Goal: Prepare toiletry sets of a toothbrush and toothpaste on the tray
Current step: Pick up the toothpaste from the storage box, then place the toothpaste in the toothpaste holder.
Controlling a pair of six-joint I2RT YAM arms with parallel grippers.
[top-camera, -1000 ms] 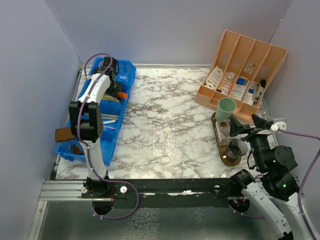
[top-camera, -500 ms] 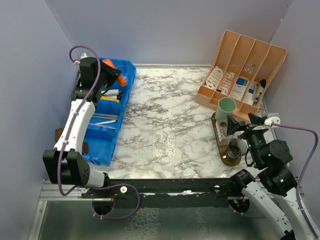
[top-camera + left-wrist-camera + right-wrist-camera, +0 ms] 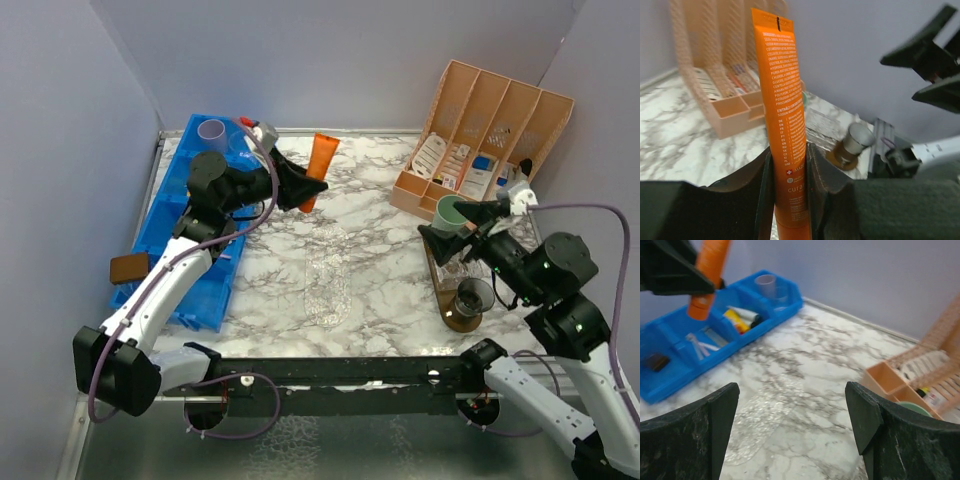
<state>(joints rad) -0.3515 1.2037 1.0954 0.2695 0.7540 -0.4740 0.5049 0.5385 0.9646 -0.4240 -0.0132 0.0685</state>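
1. Over the far left part of the table point(image 3: 380, 200), just beside the blue bin point(image 3: 195, 295), the left gripper point(image 3: 303, 187) is closed on the orange tube point(image 3: 319, 165).
2. The jaws press the two side edges of the tube low down, near the cap end. The long printed part stands free above them, a little tilted. I think this grip is chosen so that the soft tube cannot turn or slide.
3. The tray point(image 3: 452, 322) lies at the right edge of the table, near the peach organizer point(image 3: 490, 115). The mint cup point(image 3: 447, 213) stands at its far end and the dark cup point(image 3: 474, 298) at its near end. Between them is something clear, perhaps a cup, but I cannot tell surely.
4. The right gripper point(image 3: 462, 225) is wide open and holds nothing. It hangs over the far end of the tray, close to the mint cup, with its fingers pointing toward the left arm. To my mind it waits there to take the tube or to steady a cup.
5. The lilac cup point(image 3: 212, 131) is in the far compartment of the bin, and more tubes and thin brushes lie in the middle compartments. So the sets look far from ready.
6. The tube must next cross the whole table to the tray. The danger I see is knocking over a light cup.
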